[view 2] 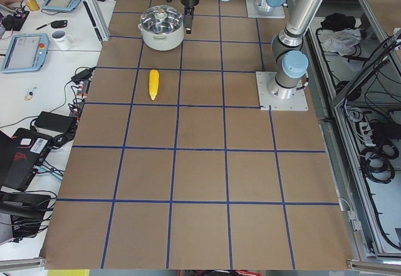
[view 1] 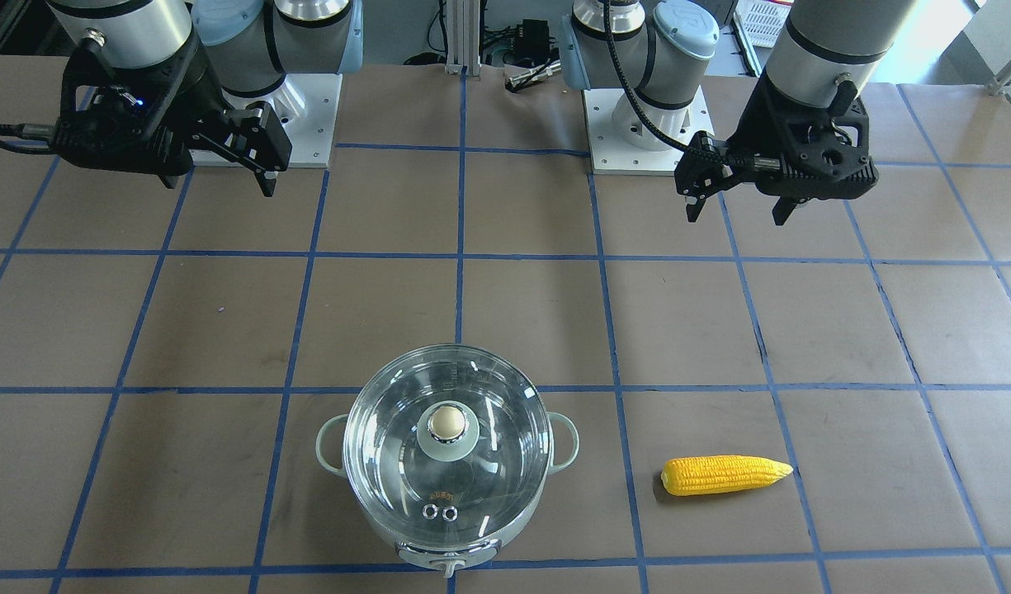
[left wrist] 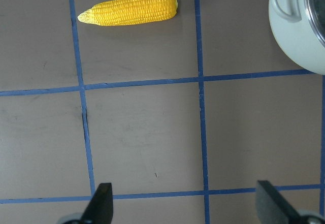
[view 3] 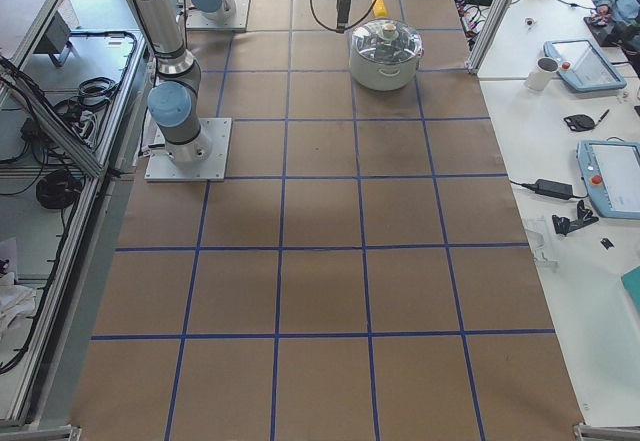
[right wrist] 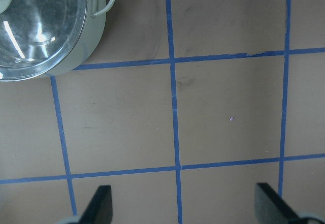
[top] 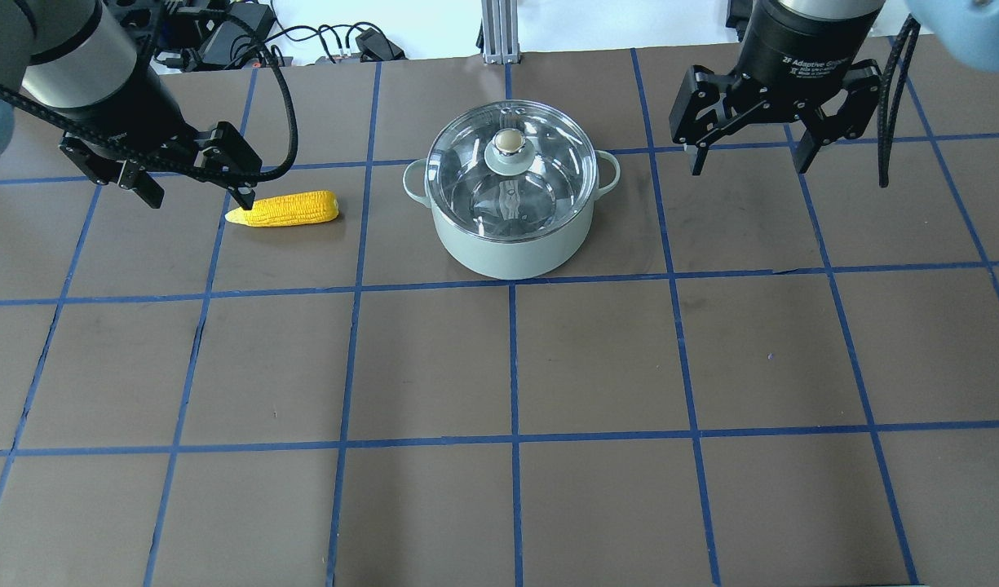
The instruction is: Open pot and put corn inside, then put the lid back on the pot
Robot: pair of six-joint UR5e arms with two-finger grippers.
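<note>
Pot [view 1: 449, 551] with lid [view 1: 493, 462] seated; step 1 not yet begun.
Corn [view 1: 724, 474] lies on the table [view 1: 505, 313] apart from it; left gripper [view 1: 736, 208] and right gripper [view 1: 220, 177] hang spread and empty. We would centre 1 gripper over the knob [view 1: 447, 422], pinch squarely, lift straight up.

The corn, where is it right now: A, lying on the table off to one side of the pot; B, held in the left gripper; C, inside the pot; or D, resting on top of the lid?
A: the corn lies flat on the table, clear of the pot, which has its lid on.
</note>
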